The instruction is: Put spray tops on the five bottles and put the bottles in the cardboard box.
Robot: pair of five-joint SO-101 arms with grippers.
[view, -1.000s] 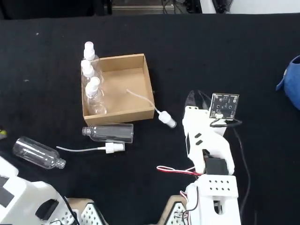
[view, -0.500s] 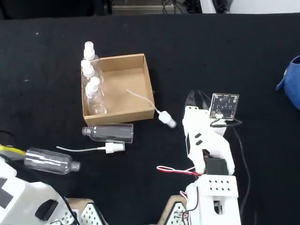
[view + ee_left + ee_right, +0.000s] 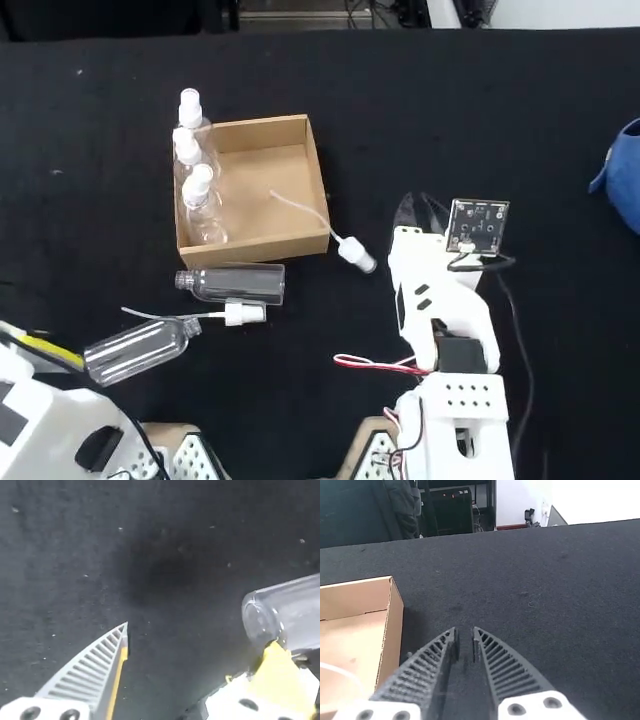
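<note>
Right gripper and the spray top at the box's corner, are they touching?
Apart. The high view shows a strip of bare table between the right gripper and the spray top.

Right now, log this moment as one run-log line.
cardboard box: three capped bottles | table: two uncapped bottles, one by open left fingers | spray tops: loose | right fingers: shut
</note>
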